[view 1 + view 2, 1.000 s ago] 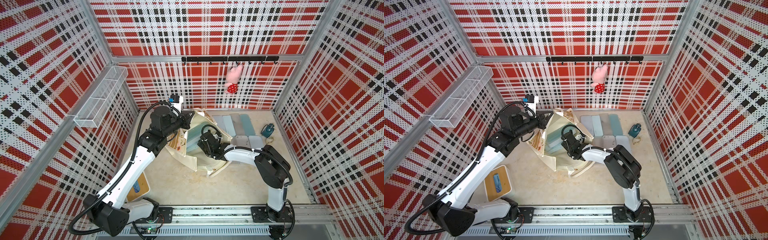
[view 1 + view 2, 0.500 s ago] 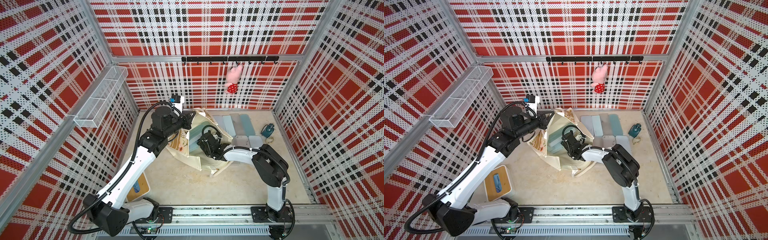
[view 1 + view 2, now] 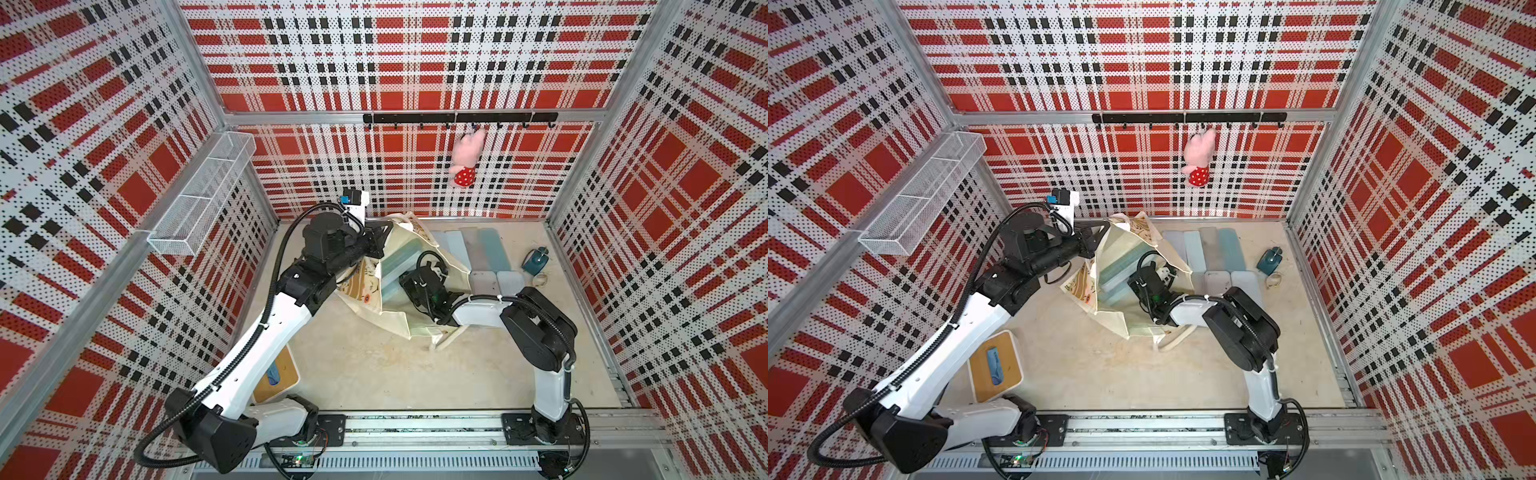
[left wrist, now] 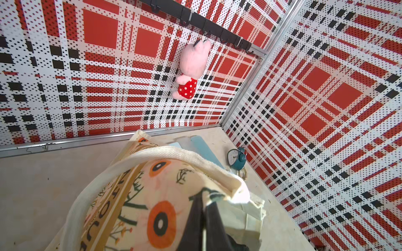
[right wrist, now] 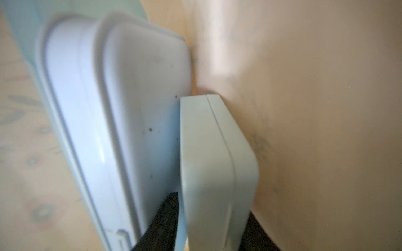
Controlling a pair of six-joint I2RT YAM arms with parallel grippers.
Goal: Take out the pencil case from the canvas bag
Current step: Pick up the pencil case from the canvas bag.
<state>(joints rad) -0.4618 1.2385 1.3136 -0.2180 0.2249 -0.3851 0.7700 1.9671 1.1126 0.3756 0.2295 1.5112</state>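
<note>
Since the pencil case [image 5: 217, 163] sits deep in the canvas bag [image 3: 392, 318], wedged between a bigger white case [image 5: 130, 108] and the bag wall, I'd pull it straight out through the mouth. Right claw [image 5: 214, 217] is closing on it, one finger on each side. Left claw [image 4: 203, 195] is clenched on the rim, holding the mouth open. Go slow, or the neighbour drags along.

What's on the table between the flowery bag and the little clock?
Flat pastel cases lie side by side between the canvas bag and clock, in both top views.
</note>
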